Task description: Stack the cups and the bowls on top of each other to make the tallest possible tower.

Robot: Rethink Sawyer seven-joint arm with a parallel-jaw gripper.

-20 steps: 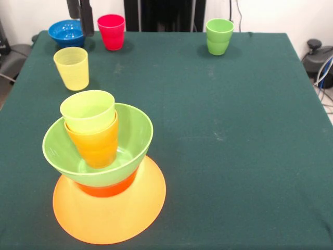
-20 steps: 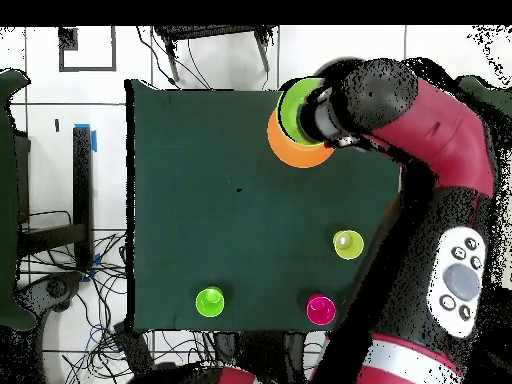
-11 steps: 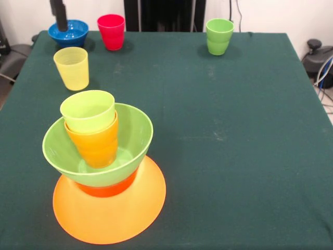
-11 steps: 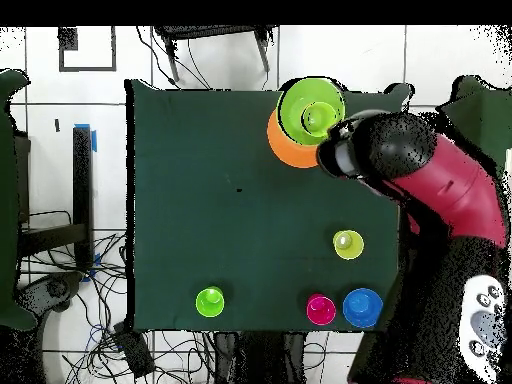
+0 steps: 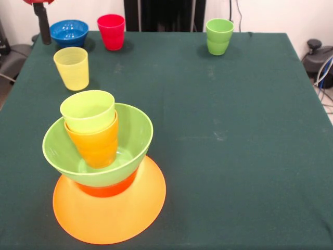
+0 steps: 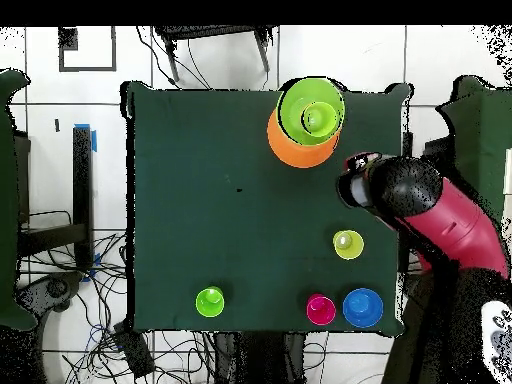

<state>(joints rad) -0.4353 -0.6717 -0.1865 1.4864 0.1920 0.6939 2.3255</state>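
Orange-based tower [image 5: 101, 172] partly built, four pieces still loose.
Toward seven o'clock on the table [image 5: 218, 130] in the front view, a wide orange bowl [image 5: 112, 216] lies upside down under a small orange-red bowl [image 5: 109, 188], a lime green bowl [image 5: 127, 151], an orange cup [image 5: 96, 146] and a lime cup [image 5: 87, 110]. Left to stack: yellow cup [image 5: 72, 67], red cup [image 5: 111, 32] and blue bowl [image 5: 68, 32] toward eleven o'clock, green cup [image 5: 219, 36] toward one. The end effector [image 5: 43, 27] hangs beside the blue bowl; I cannot tell how open it is.
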